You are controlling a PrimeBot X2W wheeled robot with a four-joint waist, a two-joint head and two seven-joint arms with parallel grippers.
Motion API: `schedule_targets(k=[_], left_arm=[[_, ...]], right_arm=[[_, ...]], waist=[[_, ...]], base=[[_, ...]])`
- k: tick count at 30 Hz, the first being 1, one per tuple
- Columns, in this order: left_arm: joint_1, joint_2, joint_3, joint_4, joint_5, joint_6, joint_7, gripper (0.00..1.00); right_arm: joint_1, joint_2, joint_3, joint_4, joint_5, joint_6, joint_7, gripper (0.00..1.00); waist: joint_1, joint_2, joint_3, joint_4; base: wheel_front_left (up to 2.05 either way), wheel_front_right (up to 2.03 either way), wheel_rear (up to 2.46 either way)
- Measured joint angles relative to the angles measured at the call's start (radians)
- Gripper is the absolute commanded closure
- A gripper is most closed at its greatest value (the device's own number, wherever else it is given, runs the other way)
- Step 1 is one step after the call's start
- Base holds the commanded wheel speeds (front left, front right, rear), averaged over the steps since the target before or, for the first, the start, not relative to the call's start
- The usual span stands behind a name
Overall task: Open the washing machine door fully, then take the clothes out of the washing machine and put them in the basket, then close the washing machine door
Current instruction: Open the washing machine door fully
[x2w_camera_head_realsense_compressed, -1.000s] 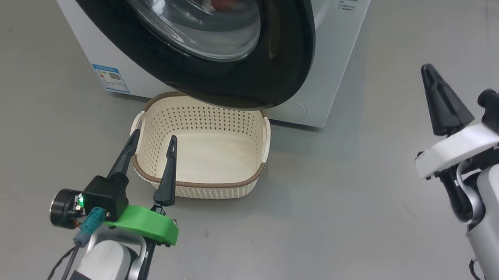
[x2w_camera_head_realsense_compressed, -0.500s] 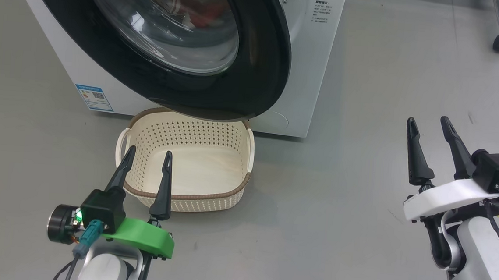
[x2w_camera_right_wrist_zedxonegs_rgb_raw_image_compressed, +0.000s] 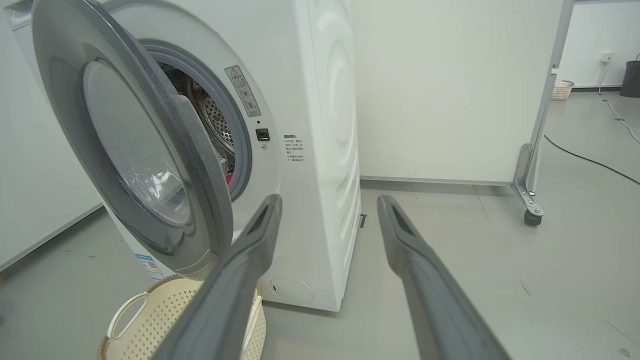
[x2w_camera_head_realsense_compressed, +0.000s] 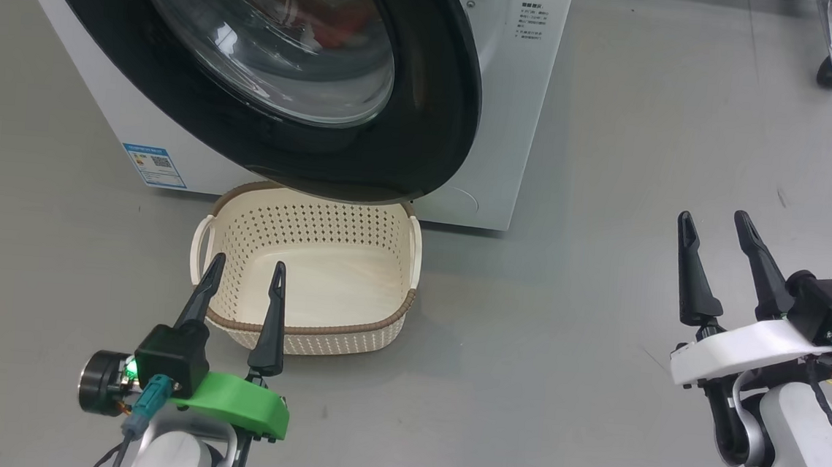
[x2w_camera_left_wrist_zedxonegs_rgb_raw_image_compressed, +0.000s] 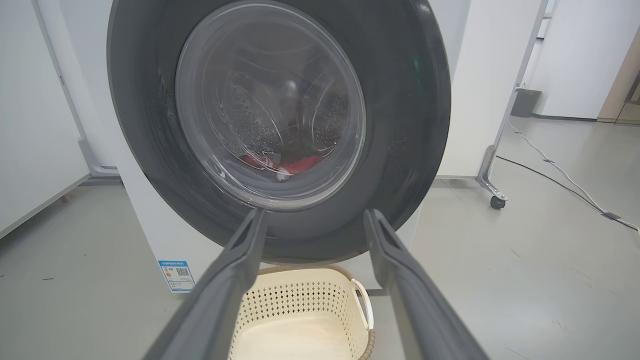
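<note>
Brightness: all views are bright and even; the light is soft and seems to come from above.
Shadows: weak, with no hard edges; a pale grey shade lies on the floor (x2w_camera_head_realsense_compressed: 476,318) just right of the basket (x2w_camera_head_realsense_compressed: 306,332).
Glare: white streaks on the glass of the door (x2w_camera_head_realsense_compressed: 252,68); the black rim has a dull shine.
Focus: the head view is sharp; in both wrist views the fingers (x2w_camera_left_wrist_zedxonegs_rgb_raw_image_compressed: 220,295) near the lens are soft and blurred.
Distortion: in the wrist views the straight side of the machine (x2w_camera_right_wrist_zedxonegs_rgb_raw_image_compressed: 330,150) leans and bends.
Colour: the wrist views are washed out and the rim looks grey; the clothes (x2w_camera_left_wrist_zedxonegs_rgb_raw_image_compressed: 300,164) are a dim red patch behind glass.
</note>
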Motion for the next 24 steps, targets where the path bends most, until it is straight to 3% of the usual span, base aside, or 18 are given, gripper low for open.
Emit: schedule_targets(k=[24], left_arm=[[0.001,0.0,0.0,0.0,0.019,0.0,0.0,0.0]], right_arm=[[0.061,0.02,-0.041,-0.068,-0.051,0.002,0.0,0.0]], waist=[[0.0,0.0,0.001,0.007]], base=[[0.0,0.0,0.0]])
